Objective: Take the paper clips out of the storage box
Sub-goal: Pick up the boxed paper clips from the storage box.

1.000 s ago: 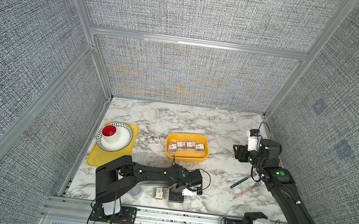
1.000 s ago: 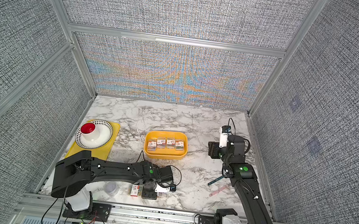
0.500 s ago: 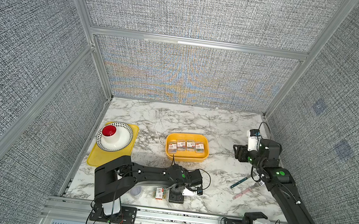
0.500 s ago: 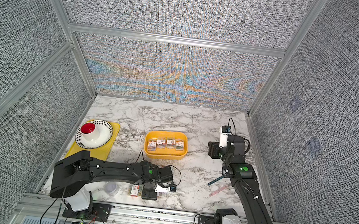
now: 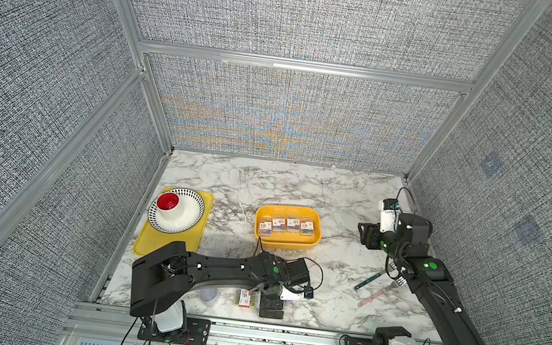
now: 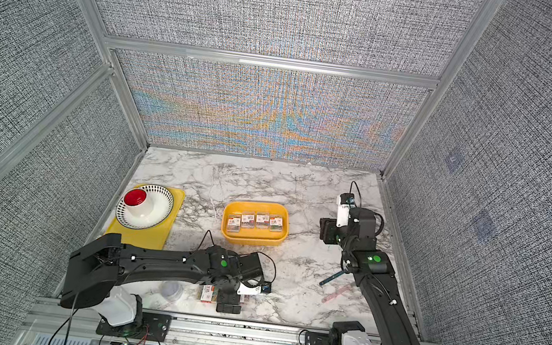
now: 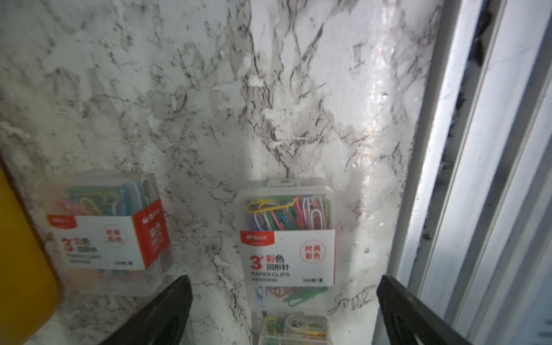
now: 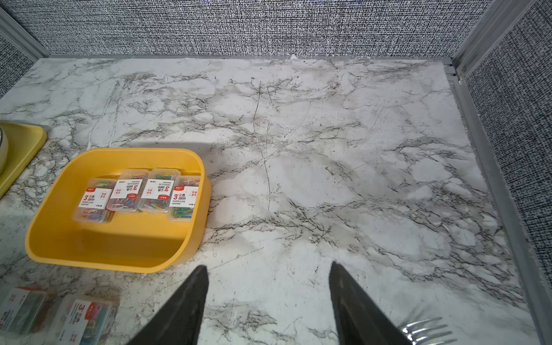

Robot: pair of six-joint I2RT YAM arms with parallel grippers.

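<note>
Change: within the last second the left gripper (image 7: pixel 283 279) has gone from part-closed to jaws spread fully wide, and it now holds nothing.
Released case (image 7: pixel 288 239): lies flat, label up, on the marble table (image 7: pixel 268 89) between the open jaws and clear of both.
Neighbours: a second case (image 7: pixel 110 230) and a third case (image 7: pixel 294 327) rest just beside it. A round clear tub (image 5: pixel 208 294) sits near them in a top view.
Set-down spot: at 6 o'clock from the storage box (image 5: pixel 285 244), near the table's front edge.
Still inside: four paper-clip cases (image 8: pixel 140 194) in a row along the 12 o'clock side of the box.
Right gripper (image 8: pixel 268 265): at 3 o'clock from the box, jaws partly apart over bare marble and empty. A fork (image 8: pixel 427 330) lies close by.
Meaning: this delivery looks finished. With four cases left inside, the task is roughly half done. The left arm's likely next move is to lift clear and head toward 12 o'clock for another.
</note>
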